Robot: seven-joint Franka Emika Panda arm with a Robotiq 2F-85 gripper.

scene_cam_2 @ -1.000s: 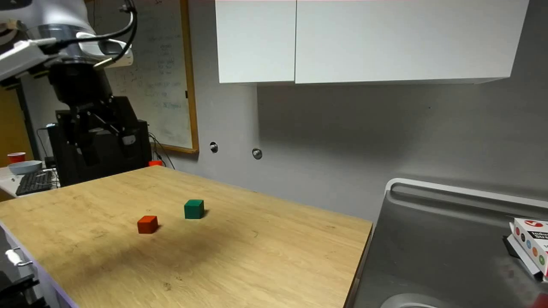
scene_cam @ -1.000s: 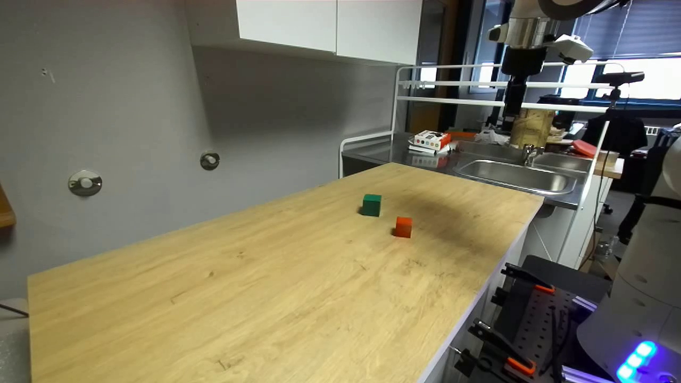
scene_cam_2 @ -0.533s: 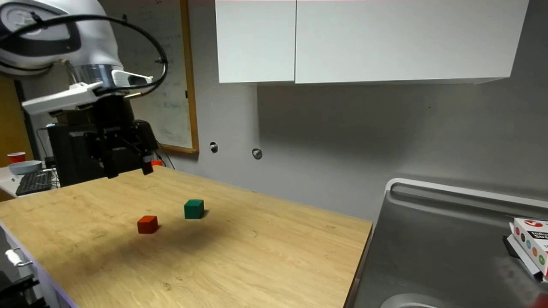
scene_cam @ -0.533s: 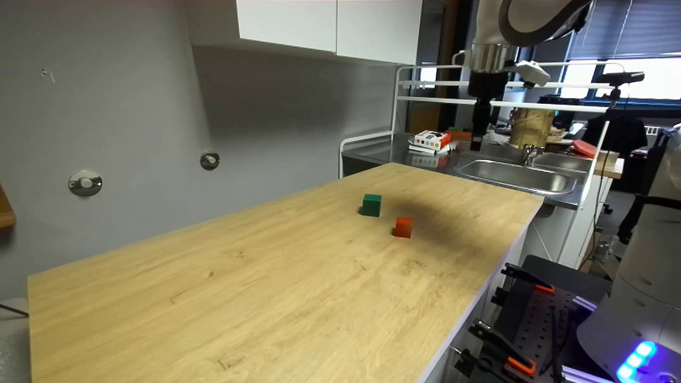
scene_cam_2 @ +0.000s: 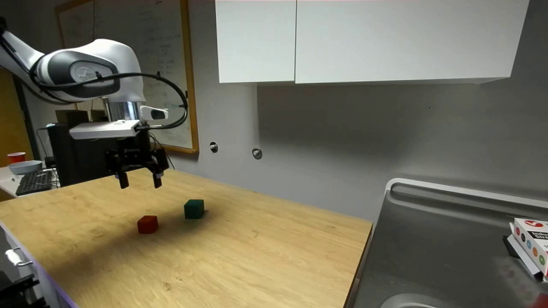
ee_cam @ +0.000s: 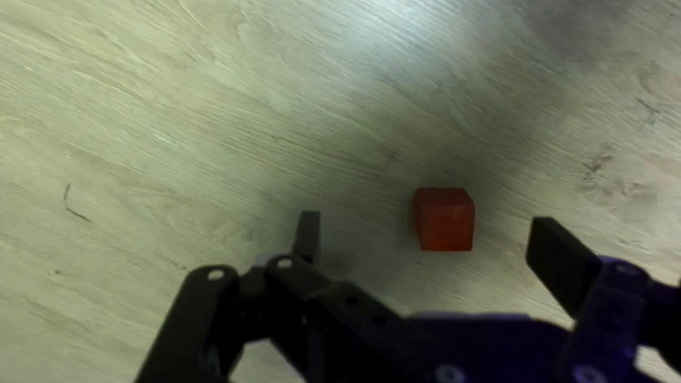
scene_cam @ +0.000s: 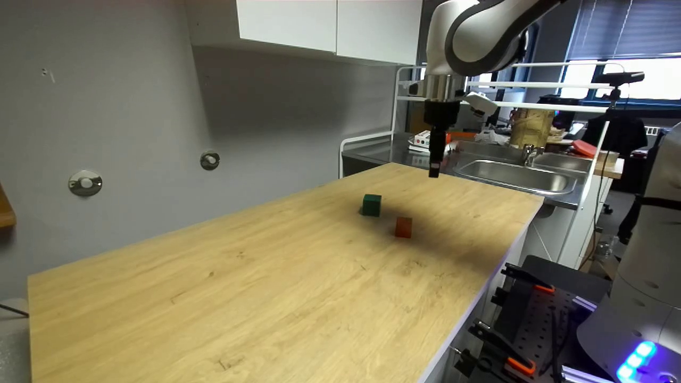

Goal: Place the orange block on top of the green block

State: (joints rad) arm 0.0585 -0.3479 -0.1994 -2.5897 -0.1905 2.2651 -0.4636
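The orange block (scene_cam: 403, 227) sits on the wooden table, also in an exterior view (scene_cam_2: 147, 224). In the wrist view the orange block (ee_cam: 446, 226) appears between the two spread fingers, below them and not touched. The green block (scene_cam: 371, 205) stands apart from it on the table, nearer the wall, also in an exterior view (scene_cam_2: 194, 209). The green block is out of the wrist view. My gripper (scene_cam_2: 141, 185) is open and empty, pointing down in the air above the table. Its fingertips (scene_cam: 434, 174) are well above both blocks.
The wooden table (scene_cam: 239, 287) runs along a grey wall. White cabinets (scene_cam_2: 368, 42) hang above. A metal counter with a sink (scene_cam: 516, 175) and a small box (scene_cam_2: 533, 244) adjoins one end. Clamps and a black board (scene_cam: 532, 319) lie beside the robot base.
The arm has come down and moved in over the table toward the blocks. Its shadow now covers the blocks. Both blocks have stayed in place, and the gripper remains open.
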